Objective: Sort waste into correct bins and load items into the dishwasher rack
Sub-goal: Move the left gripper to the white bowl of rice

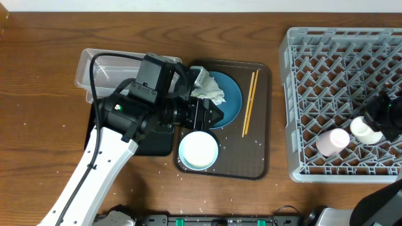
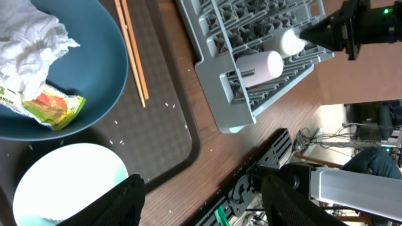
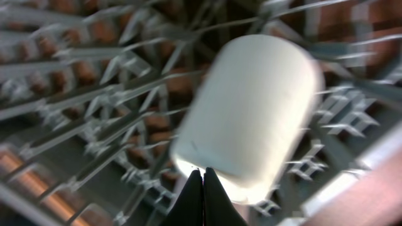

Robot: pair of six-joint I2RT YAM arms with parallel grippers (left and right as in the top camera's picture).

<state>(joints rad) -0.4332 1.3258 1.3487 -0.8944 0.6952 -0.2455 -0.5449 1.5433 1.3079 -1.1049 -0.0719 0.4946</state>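
The grey rack fills the right edge of the table. The right claw, pinched together on nothing, is by the white cup in it. The blue plate is mid-table. Its tissue lies just toward the far edge from the left claw, which is spread apart and nearer.

Brown serving tray flat on wooden worktop; tangled cables on floor past worktop edge.
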